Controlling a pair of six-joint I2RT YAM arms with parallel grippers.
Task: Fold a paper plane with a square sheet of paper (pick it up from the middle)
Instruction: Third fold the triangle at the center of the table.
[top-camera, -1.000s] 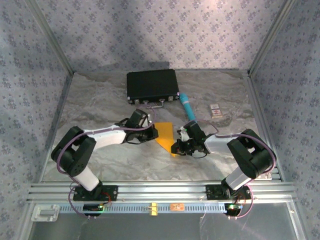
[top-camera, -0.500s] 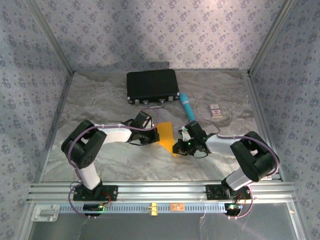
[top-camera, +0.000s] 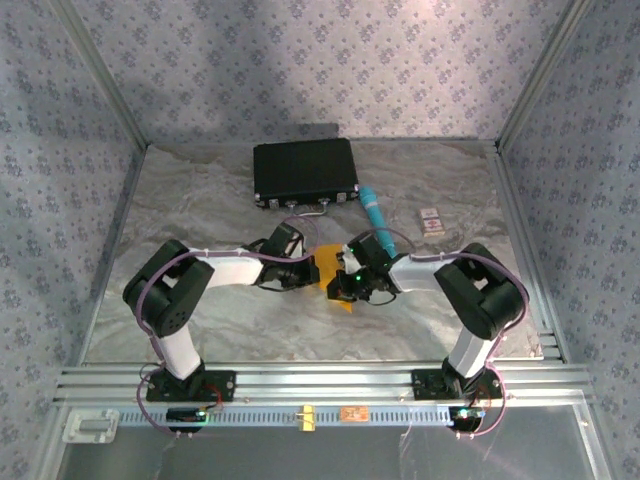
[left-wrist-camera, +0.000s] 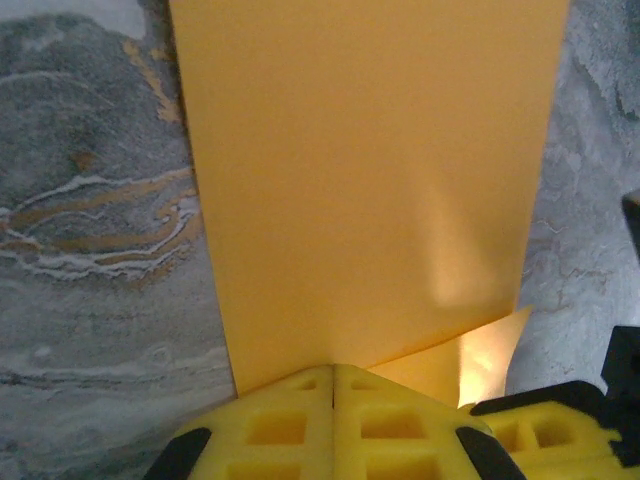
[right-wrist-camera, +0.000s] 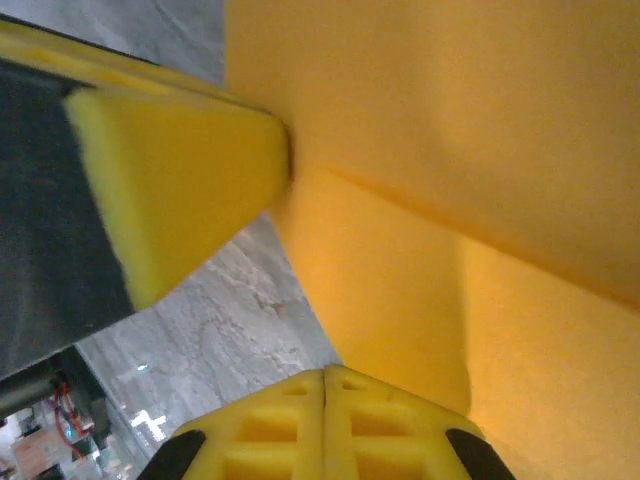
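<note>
The left end effector (left-wrist-camera: 333, 375) is pressing down on the thin orange-yellow square sheet of paper (left-wrist-camera: 370, 180), which sits partly folded in the middle of the grey marbled desk (top-camera: 200, 205). The right end effector (right-wrist-camera: 325, 378) presses on its other side. Light, floppy and easily creased, it is probably best gripped at the edges near the fold.

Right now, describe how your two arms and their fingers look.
The left arm and right arm look alike: glossy black joints, white links, purple cables looping alongside. Their fingers are yellow blocks with square recesses, tapering to a wedge.
</note>
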